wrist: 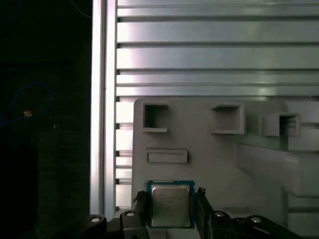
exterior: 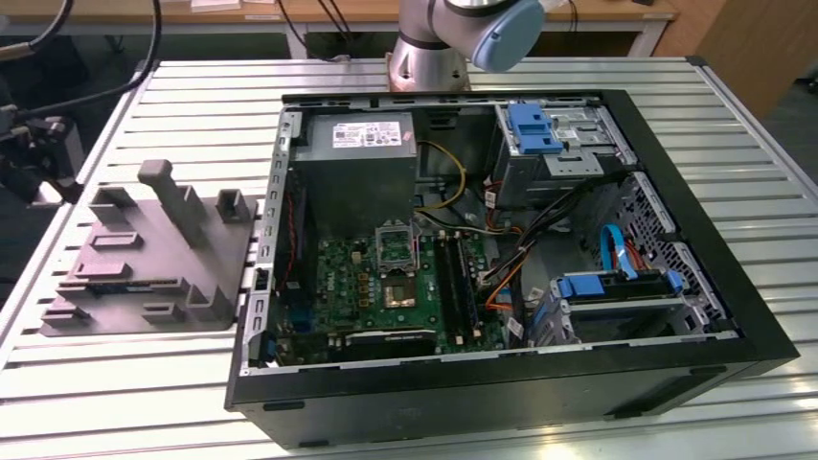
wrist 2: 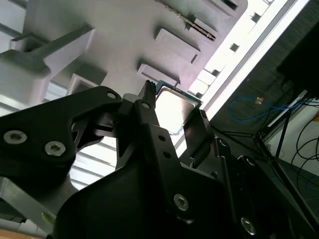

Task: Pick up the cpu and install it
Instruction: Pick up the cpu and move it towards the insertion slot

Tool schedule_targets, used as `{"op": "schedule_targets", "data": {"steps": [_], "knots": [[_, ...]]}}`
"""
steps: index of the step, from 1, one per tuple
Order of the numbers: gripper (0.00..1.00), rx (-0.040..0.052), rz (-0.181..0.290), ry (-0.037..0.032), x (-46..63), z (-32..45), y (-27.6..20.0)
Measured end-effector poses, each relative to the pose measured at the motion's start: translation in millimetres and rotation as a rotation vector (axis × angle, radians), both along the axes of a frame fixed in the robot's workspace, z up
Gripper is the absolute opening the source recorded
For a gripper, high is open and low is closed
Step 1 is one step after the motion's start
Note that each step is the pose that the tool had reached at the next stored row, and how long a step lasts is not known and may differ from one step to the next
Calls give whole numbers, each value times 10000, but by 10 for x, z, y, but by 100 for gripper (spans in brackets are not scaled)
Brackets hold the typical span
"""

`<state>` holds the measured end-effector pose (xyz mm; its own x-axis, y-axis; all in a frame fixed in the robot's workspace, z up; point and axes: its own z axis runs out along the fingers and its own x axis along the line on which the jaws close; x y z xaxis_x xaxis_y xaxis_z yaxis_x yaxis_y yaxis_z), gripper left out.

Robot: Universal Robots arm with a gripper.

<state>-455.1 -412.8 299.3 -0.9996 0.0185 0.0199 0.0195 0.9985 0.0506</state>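
1. The small flat square cpu with the pale silvery metal top and green rim sits between the two black fingers of my end effector.
2. In both wrist views the fingers stand against two opposite edges of the chip, so I read the end effector as closed on it, with the metal top facing the cameras.
3. Under the chip lies the grey plastic fixture block with raised posts and rectangular pockets. The chip is clear of its surface, not resting on it.
4. The chip is near one edge of that block, just beside a shallow rectangular recess.
5. The block rests on the slatted aluminium worktop.
6. In the exterior view the block is toward the exterior view's left, just beside the open black computer case and well apart from the board inside it.
7. Inside the case I see the green motherboard with its dark metal-framed rectangular socket, and a grey power supply box behind it.
8. The grey arm base with a blue cap stands beyond the case.
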Motion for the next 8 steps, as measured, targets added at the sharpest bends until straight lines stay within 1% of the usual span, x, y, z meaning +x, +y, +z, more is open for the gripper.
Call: {"op": "schedule_targets", "data": {"steps": [8], "knots": [[47,0,0,0,0,364,0]]}}
